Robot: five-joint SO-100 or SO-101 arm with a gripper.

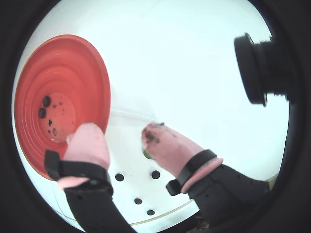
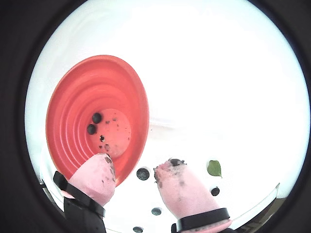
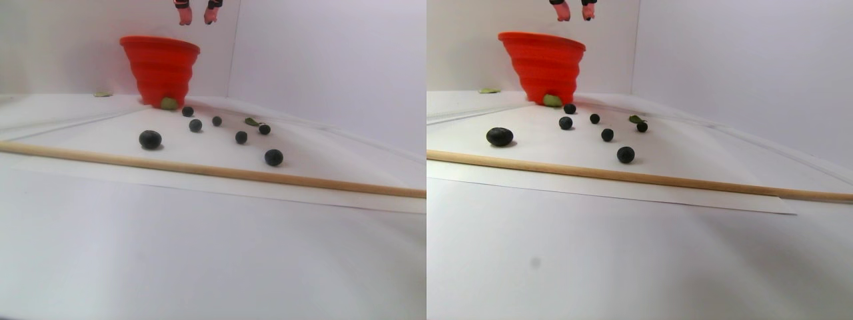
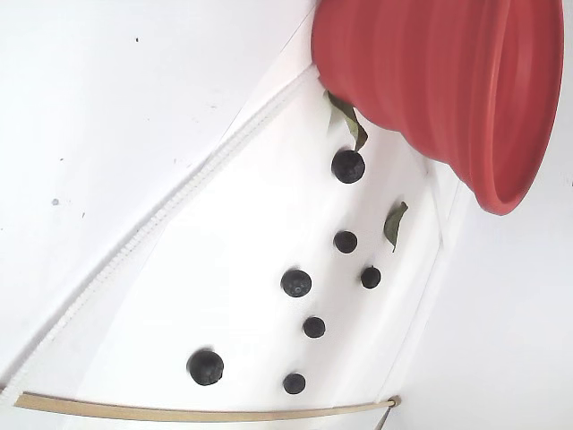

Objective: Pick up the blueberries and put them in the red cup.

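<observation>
The red cup (image 1: 63,73) (image 2: 87,97) stands upright at the back of the white sheet (image 3: 160,67) (image 4: 430,81). Two blueberries (image 1: 46,101) (image 2: 97,118) lie on its bottom. Several more blueberries (image 3: 150,139) (image 4: 348,166) are scattered on the sheet in front of it, some showing below the fingers (image 1: 119,177) (image 2: 143,174). My gripper (image 1: 119,133) (image 2: 135,164) (image 3: 198,15) hangs high above the cup's rim, open, with nothing between its pink, stained fingertips (image 1: 87,136).
Small green leaves (image 2: 214,168) (image 4: 394,224) lie among the berries, and one sits at the cup's base (image 3: 169,103). A thin wooden stick (image 3: 200,170) (image 4: 179,412) borders the sheet's near edge. A black camera (image 1: 257,68) juts in at the right. White walls close the back.
</observation>
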